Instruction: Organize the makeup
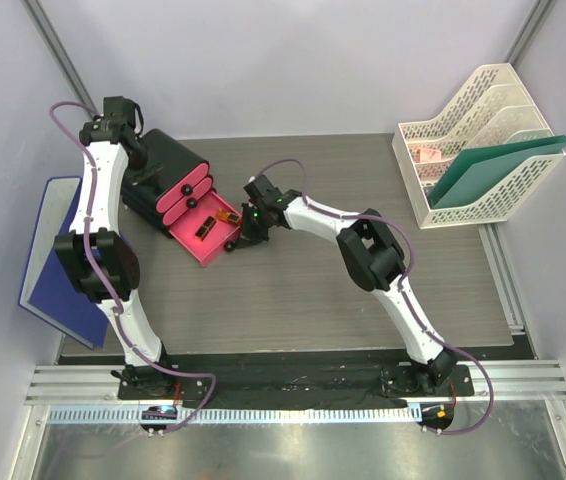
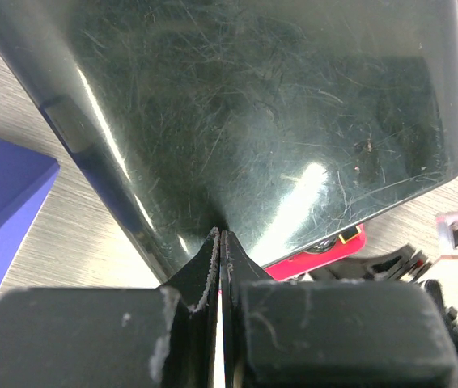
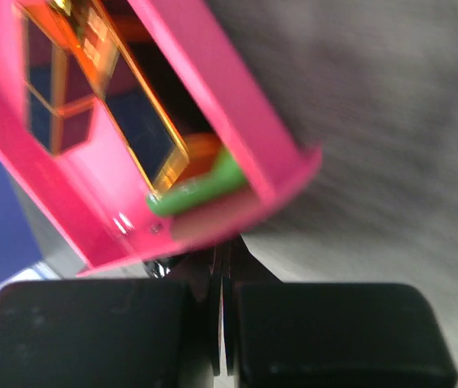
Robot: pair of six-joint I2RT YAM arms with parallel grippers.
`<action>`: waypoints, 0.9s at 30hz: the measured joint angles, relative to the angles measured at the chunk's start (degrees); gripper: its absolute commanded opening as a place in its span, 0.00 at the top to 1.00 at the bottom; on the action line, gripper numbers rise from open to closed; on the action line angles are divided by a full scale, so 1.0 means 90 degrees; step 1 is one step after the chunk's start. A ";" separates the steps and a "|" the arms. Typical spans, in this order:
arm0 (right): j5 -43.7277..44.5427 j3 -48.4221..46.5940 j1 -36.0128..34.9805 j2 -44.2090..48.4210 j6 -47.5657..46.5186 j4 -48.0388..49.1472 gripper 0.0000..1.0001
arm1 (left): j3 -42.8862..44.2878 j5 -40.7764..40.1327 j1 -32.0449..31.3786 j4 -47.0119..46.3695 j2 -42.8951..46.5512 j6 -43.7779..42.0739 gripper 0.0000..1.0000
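Observation:
The black box point(image 1: 168, 160) has three pink drawers, and the lowest drawer point(image 1: 209, 243) is pulled out towards the table's middle. In it lie black-and-gold lipsticks point(image 3: 91, 89), a green tube point(image 3: 197, 187) and something orange point(image 3: 201, 149); in the top view they are small shapes point(image 1: 225, 217). My right gripper point(image 1: 244, 238) is shut, its tips point(image 3: 222, 250) against the drawer's front wall point(image 3: 237, 121). My left gripper point(image 1: 145, 178) is shut, its tips point(image 2: 219, 236) against the box's glossy black top point(image 2: 277, 121). The bottles and compacts are hidden or out of view.
A blue binder point(image 1: 51, 255) lies left of the box, partly over the table's edge, and shows in the left wrist view point(image 2: 2, 186). A white file rack point(image 1: 463, 120) with green folders point(image 1: 498, 170) stands at the back right. Purple walls close in both sides.

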State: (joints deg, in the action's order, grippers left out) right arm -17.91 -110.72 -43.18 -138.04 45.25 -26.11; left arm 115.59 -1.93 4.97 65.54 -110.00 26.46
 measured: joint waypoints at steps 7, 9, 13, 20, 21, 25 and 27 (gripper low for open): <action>-0.0287 -0.0719 0.0066 -0.0539 0.0529 0.0782 0.99 | -0.0005 0.0022 0.0000 0.0000 0.0000 -0.0039 1.00; -0.0328 -0.0986 0.0083 -0.0758 0.0695 0.0959 0.99 | -0.0007 0.0032 0.0000 0.0000 0.0000 -0.0051 1.00; -0.0386 -0.1450 0.0107 -0.1180 0.1010 0.1243 0.99 | -0.0012 0.0051 0.0000 -0.0005 0.0000 -0.0104 1.00; -0.0478 -0.1632 0.0109 -0.1435 0.1540 0.1800 0.99 | -0.0012 0.0058 -0.0002 -0.0007 0.0000 -0.0160 1.00; -0.0486 -0.1659 0.0121 -0.1457 0.1613 0.1868 0.99 | -0.0012 0.0058 0.0000 -0.0007 0.0000 -0.0160 1.00; -0.0532 -0.1812 0.0163 -0.1552 0.1923 0.2276 0.99 | -0.0015 0.0058 0.0000 -0.0007 0.0000 -0.0168 1.00; -0.0544 -0.1967 0.0175 -0.1666 0.2108 0.2487 0.99 | -0.0015 0.0058 -0.0002 -0.0005 0.0000 -0.0180 1.00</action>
State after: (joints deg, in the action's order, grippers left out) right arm -22.81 -128.42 -41.60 -153.03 64.23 -3.73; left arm 115.46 -1.41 4.95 65.49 -110.00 24.84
